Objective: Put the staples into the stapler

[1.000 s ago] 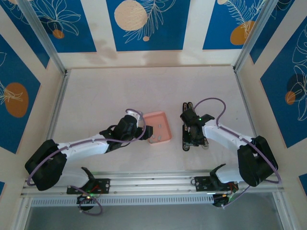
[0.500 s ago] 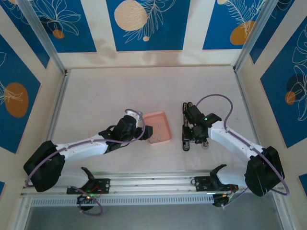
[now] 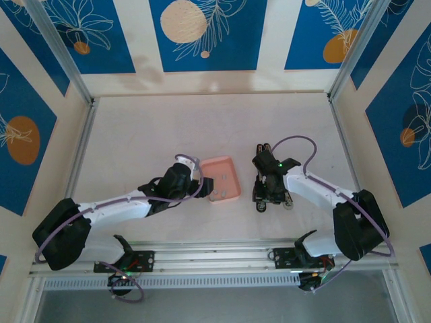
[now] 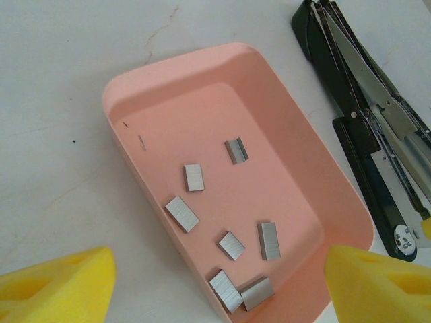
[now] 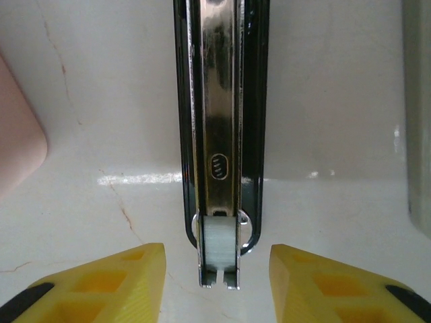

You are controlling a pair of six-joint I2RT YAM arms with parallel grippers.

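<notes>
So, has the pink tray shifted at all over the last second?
No. In the top view the pink tray keeps the same spot and angle relative to the near rail.

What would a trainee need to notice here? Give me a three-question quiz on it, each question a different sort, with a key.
1. True or false: the left gripper is open and holds nothing.
2. Where do the right gripper fingers stand?
A) clamped on a staple strip
B) on either side of the end of the stapler, with a gap on each side
C) inside the tray
3. How many strips of staples lie in the pink tray?
Key: 1 true; 2 B; 3 seven.
</notes>
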